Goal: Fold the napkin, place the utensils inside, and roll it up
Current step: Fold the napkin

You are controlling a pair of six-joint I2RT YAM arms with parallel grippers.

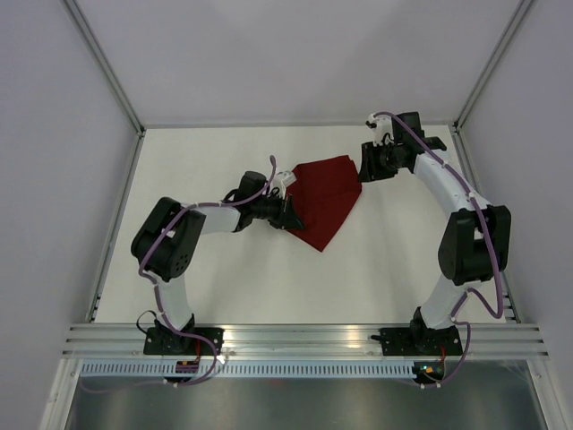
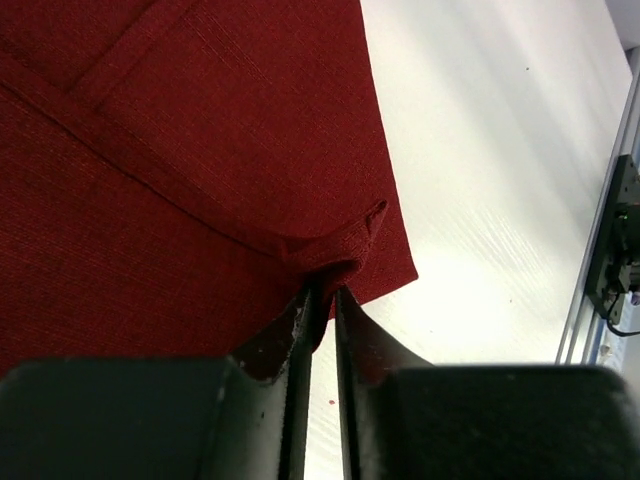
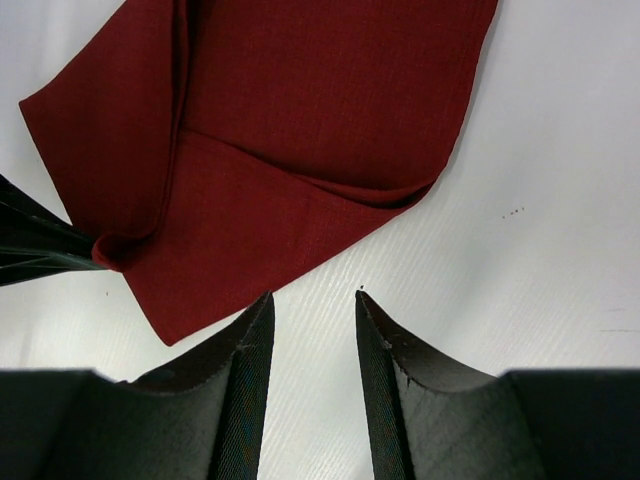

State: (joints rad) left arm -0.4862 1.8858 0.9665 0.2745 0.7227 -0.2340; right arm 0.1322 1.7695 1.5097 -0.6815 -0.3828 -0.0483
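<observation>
The folded dark red napkin [image 1: 327, 199] lies mid-tabletop [image 1: 224, 287], a bunched bit of its left edge pinched in the nearly closed left gripper [image 2: 325, 295]; the right gripper [image 3: 312, 296] stands half open and empty just beside the cloth's far right corner

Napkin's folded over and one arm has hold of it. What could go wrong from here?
1. The left gripper pinches a bunched bit at the edge of the napkin; if the cloth snags as it lets go, the fold could drag open.
2. The layers lie skewed, edges not matching, so a roll may come out crooked.
3. The right gripper is open beside the cloth, holding nothing, so nothing pins that side.
</observation>
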